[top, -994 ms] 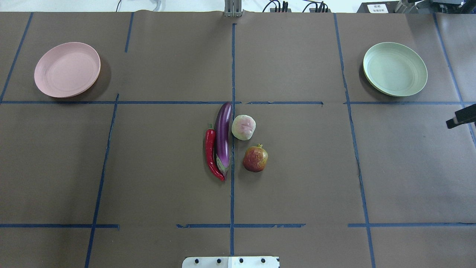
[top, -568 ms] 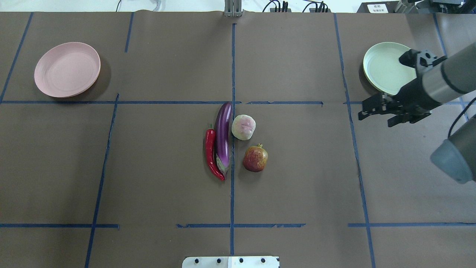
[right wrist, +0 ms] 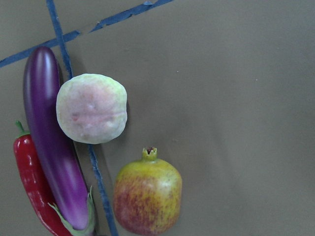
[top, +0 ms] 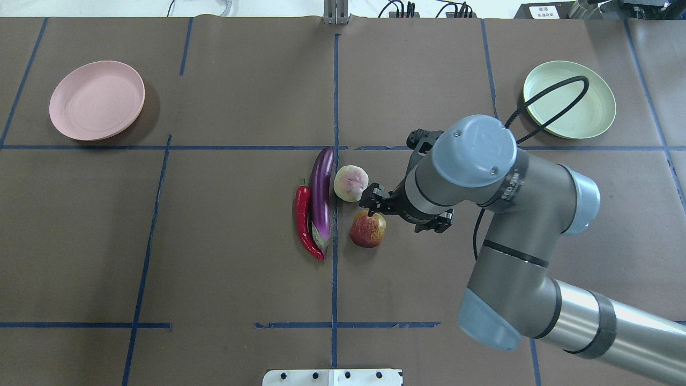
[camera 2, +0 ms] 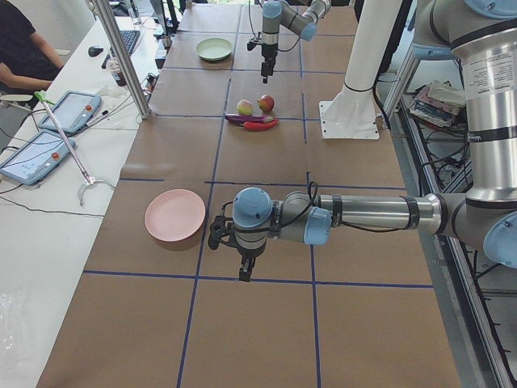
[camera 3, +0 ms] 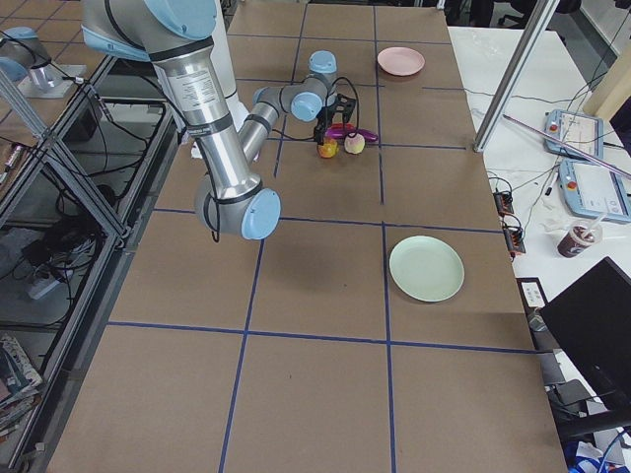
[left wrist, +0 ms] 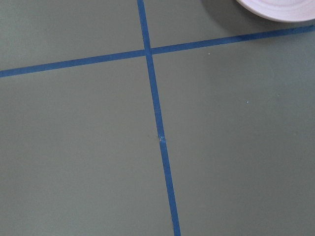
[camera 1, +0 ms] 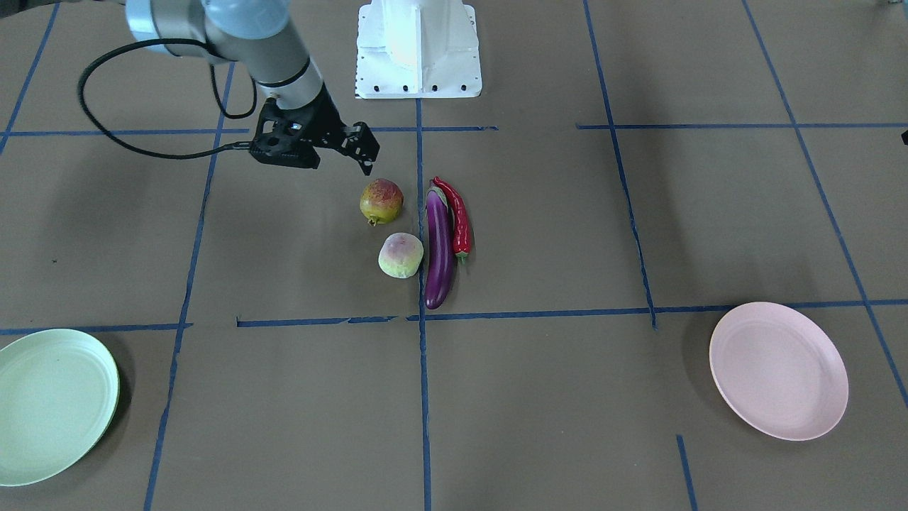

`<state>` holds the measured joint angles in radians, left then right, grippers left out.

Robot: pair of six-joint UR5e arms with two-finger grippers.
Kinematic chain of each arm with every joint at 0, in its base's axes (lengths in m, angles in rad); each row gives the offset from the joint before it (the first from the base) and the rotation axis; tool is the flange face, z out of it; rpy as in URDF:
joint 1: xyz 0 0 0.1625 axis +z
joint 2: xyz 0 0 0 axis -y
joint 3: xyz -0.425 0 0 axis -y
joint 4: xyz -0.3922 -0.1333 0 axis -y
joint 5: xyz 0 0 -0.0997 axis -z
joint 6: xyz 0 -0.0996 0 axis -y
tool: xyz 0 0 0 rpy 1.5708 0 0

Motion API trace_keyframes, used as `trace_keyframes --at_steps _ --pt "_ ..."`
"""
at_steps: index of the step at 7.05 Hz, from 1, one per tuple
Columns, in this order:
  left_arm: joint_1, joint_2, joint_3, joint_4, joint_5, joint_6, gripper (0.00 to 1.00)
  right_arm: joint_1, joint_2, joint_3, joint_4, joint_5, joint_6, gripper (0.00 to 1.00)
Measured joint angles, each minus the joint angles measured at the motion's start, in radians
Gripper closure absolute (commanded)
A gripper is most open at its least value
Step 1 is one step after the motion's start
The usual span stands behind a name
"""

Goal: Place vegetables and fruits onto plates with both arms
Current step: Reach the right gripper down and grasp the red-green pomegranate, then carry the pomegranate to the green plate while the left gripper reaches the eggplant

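Note:
The purple eggplant [top: 321, 193] and red chili [top: 304, 220] lie side by side at the table's middle. Right of them are the pale green-pink fruit [top: 351, 183] and the yellow-red crowned fruit [top: 367, 230]. All show in the right wrist view: eggplant [right wrist: 54, 142], chili [right wrist: 32, 182], pale fruit [right wrist: 91, 108], crowned fruit [right wrist: 147, 196]. My right gripper [top: 403, 210] hovers open and empty just right of the two fruits; it also shows from the front [camera 1: 319, 152]. My left gripper [camera 2: 242, 271] hangs near the pink plate [top: 96, 100]; I cannot tell if it is open.
The mint green plate [top: 589, 112] sits at the far right with the right arm's cable looping over it. The pink plate's rim [left wrist: 275, 7] shows in the left wrist view above blue tape lines. The white base block [camera 1: 418, 50] stands at the table's near edge.
My right arm has swept in from the right edge, past the green plate, to over the two fruits. The vegetables, fruits and plates have not moved.

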<state>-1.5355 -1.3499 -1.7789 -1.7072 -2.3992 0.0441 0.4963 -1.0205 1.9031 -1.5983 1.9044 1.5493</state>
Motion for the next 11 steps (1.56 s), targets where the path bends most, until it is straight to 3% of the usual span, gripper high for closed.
trace_keyframes --at_steps 3,7,8,9,10,11 --pt "0.0 0.002 0.001 0.0 0.0 -0.001 0.0 -0.075 0.096 -0.114 -0.082 -0.153 0.005 0.0" --pt "0.0 0.003 0.001 0.001 -0.001 -0.001 0.0 -0.1 0.152 -0.254 -0.079 -0.234 -0.006 0.02" --pt "0.0 0.003 0.001 0.001 -0.011 -0.002 0.0 -0.104 0.154 -0.269 -0.076 -0.24 -0.006 0.31" --pt "0.0 0.002 0.001 0.001 -0.031 -0.006 0.0 -0.106 0.157 -0.276 -0.074 -0.242 -0.002 0.83" --pt "0.009 0.001 -0.005 0.0 -0.048 -0.033 0.0 -0.106 0.157 -0.274 -0.066 -0.24 0.004 0.99" --pt "0.041 -0.004 -0.028 -0.001 -0.054 -0.103 0.0 -0.105 0.149 -0.261 -0.053 -0.234 0.005 1.0"
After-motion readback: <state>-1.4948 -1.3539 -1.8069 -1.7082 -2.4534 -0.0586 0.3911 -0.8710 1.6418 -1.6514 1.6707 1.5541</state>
